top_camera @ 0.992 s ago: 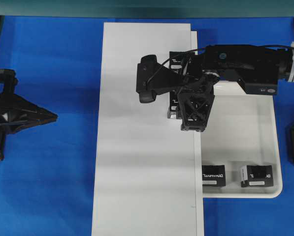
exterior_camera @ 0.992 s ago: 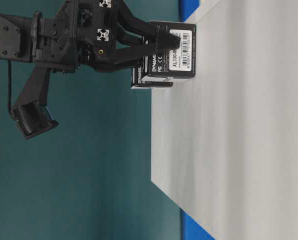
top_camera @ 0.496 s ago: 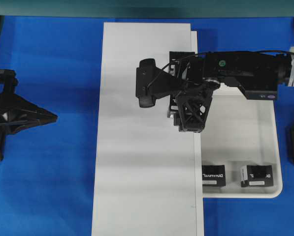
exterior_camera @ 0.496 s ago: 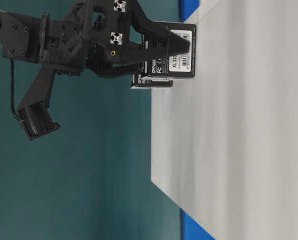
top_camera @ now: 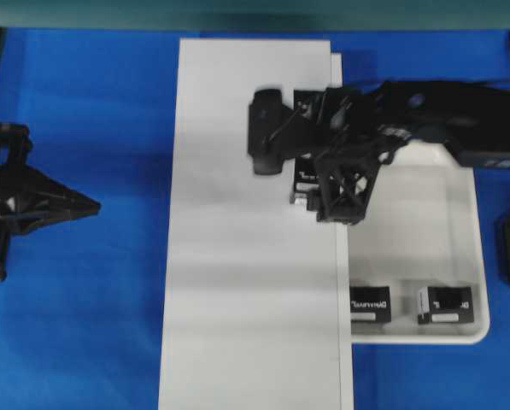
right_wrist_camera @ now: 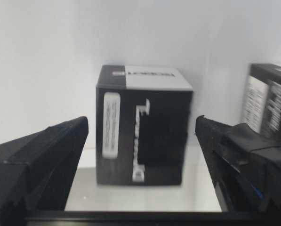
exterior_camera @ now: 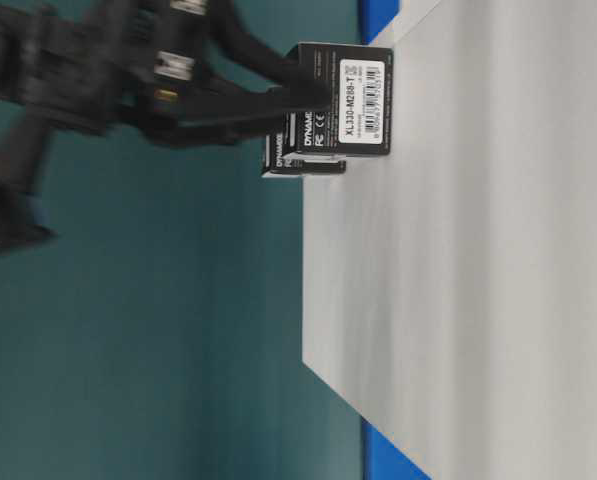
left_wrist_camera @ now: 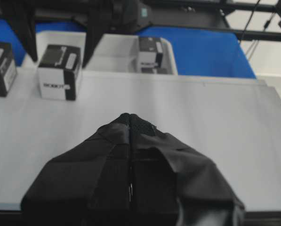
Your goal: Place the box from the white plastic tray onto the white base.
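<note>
box (exterior_camera: 343, 98) label reads "xl330-m288-t" on white base (exterior_camera: 478, 280).

R tool (top_camera: 336, 201) over box (top_camera: 305, 179) on white base (top_camera: 246, 256); 2 boxes in tray (top_camera: 481, 256).

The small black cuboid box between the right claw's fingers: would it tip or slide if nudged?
The small black cuboid box looks squat and flat-bottomed, so probably slides rather than tips. Its cardboard-like faces likely stay rigid. The long matte white board beneath seems smooth, favouring sliding.

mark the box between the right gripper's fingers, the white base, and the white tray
box (right_wrist_camera: 142, 125): right wrist view, black front face.
white base (top_camera: 246, 290): overhead view, bare middle of the board.
white plastic tray (top_camera: 478, 248): overhead view, right rim.
</note>
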You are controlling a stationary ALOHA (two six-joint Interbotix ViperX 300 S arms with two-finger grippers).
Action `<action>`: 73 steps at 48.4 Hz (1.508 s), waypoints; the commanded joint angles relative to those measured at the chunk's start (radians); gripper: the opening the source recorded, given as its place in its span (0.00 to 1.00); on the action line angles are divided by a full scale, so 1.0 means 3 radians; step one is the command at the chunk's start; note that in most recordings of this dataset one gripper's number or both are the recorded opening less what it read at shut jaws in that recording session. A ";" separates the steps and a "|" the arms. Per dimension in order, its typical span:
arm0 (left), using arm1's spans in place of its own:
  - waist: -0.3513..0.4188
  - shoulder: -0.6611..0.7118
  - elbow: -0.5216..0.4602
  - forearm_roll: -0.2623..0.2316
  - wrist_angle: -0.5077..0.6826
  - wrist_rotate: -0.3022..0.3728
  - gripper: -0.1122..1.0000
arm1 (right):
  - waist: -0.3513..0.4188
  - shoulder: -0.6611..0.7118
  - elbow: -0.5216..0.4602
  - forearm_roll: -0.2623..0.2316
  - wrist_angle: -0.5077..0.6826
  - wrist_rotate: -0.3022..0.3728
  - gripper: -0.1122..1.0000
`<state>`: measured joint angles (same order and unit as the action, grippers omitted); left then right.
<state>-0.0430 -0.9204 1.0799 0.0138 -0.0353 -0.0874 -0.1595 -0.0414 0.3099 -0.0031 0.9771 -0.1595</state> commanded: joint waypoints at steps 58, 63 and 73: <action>0.0041 -0.0046 -0.0102 0.0020 0.0128 0.0240 0.03 | 0.0307 -0.2766 0.1739 0.0133 -0.1585 0.0302 0.98; 0.0036 -0.0061 -0.0107 0.0020 0.0118 0.0297 0.03 | 0.0307 -0.2920 0.1820 0.0138 -0.1585 0.0312 0.98; 0.0020 -0.0184 -0.0112 0.0020 0.0082 0.0302 0.03 | 0.0332 -0.3283 0.2015 0.0153 -0.1595 0.0332 0.98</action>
<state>-0.0337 -0.9695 1.0723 0.0169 0.0015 0.0015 -0.0644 -0.9956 0.9066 0.0399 0.5108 -0.0614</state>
